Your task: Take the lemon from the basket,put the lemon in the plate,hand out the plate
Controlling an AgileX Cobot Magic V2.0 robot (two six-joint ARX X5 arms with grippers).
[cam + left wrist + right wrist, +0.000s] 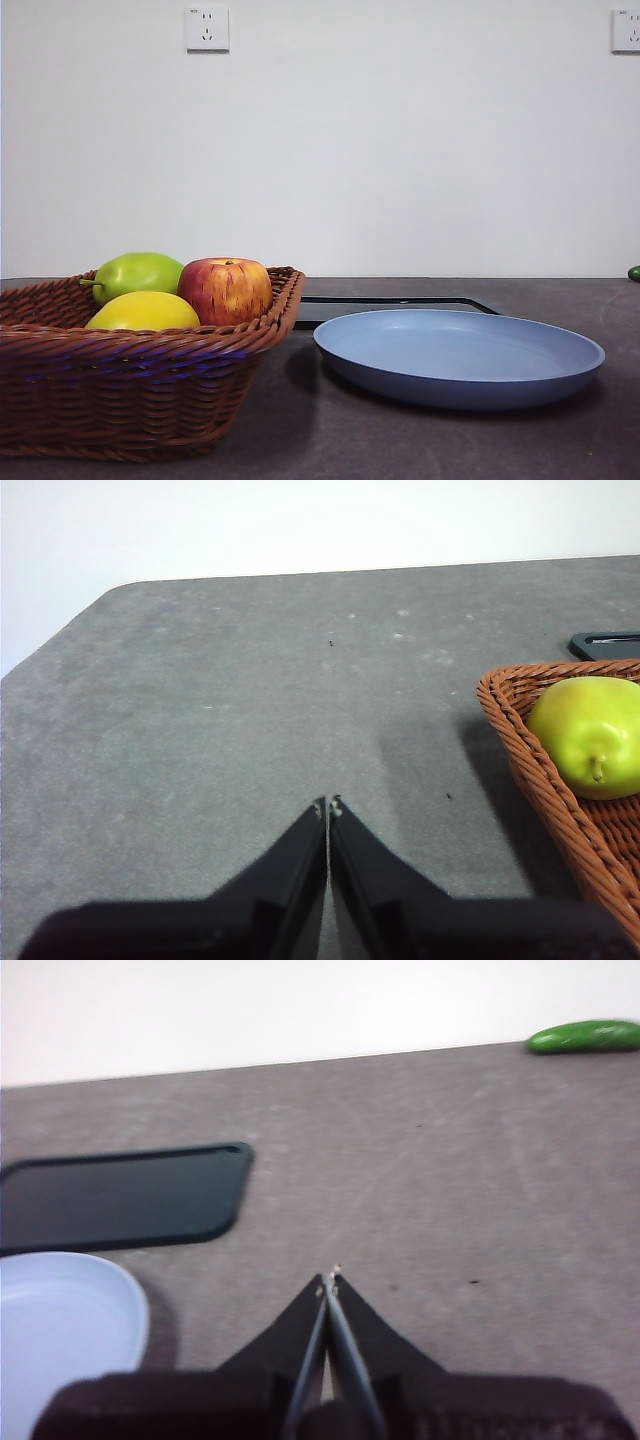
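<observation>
The lemon (143, 311) lies at the front left of the brown wicker basket (130, 385), beside a green fruit (138, 274) and a red-yellow apple (226, 290). The grey-blue plate (460, 355) stands empty to the right of the basket. My left gripper (329, 805) is shut and empty over bare table, to the left of the basket's corner (520, 730). A yellow-green fruit (590, 735) lies in that corner; I cannot tell which fruit it is. My right gripper (328, 1280) is shut and empty over bare table, to the right of the plate's rim (125, 1300). Neither arm shows in the front view.
A flat black tray (400, 303) lies behind the plate and also shows in the right wrist view (120, 1198). A green vegetable (585, 1036) lies at the table's far right edge, and its end shows in the front view (634, 273). A white wall stands behind the table.
</observation>
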